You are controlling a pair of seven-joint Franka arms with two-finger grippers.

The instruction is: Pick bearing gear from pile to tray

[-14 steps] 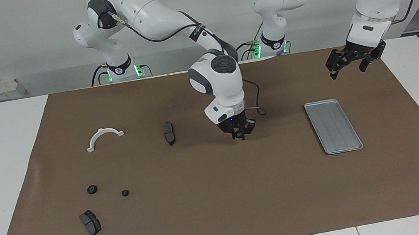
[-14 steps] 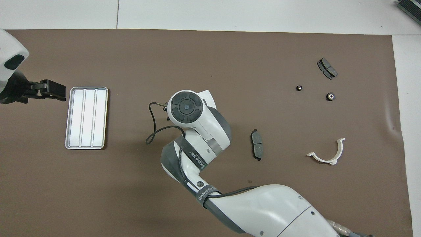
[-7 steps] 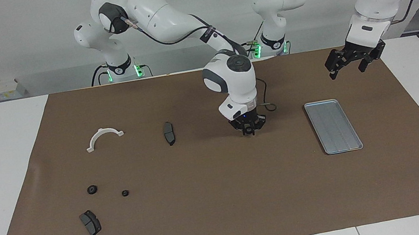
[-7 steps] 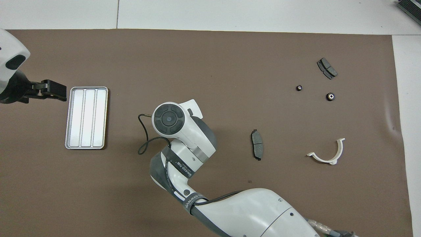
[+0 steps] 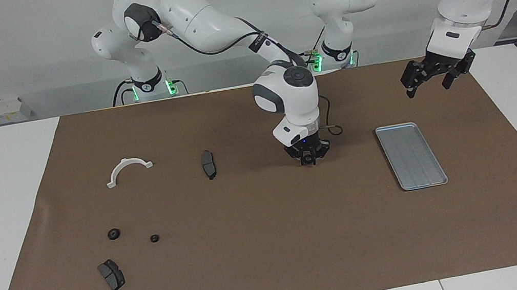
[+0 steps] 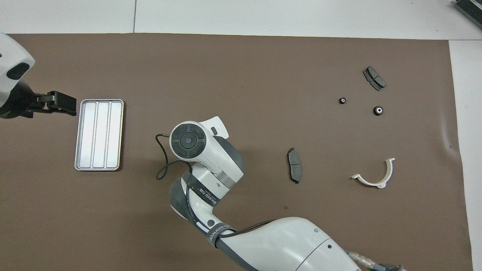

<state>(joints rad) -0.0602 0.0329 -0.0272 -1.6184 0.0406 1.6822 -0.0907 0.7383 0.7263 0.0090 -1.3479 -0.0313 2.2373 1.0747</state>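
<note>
The brown mat point(image 5: 274, 246) covers most of the table. The right gripper point(image 5: 310, 159) hangs low over its middle, and I cannot tell whether its fingers stand apart or together, nor whether it carries anything. The tray point(image 5: 411, 155), flat silver-grey metal with a low rim and lengthwise grooves, lies well apart from it toward the left arm's end. The left gripper point(image 5: 428, 85) waits with its fingers spread above the mat near the tray's corner. The pile lies toward the right arm's end: a white half-ring point(image 5: 128, 169), two dark brake pads point(image 5: 208, 164) point(image 5: 111, 275) and two small black round pieces point(image 5: 113, 234) point(image 5: 154, 238).
</note>
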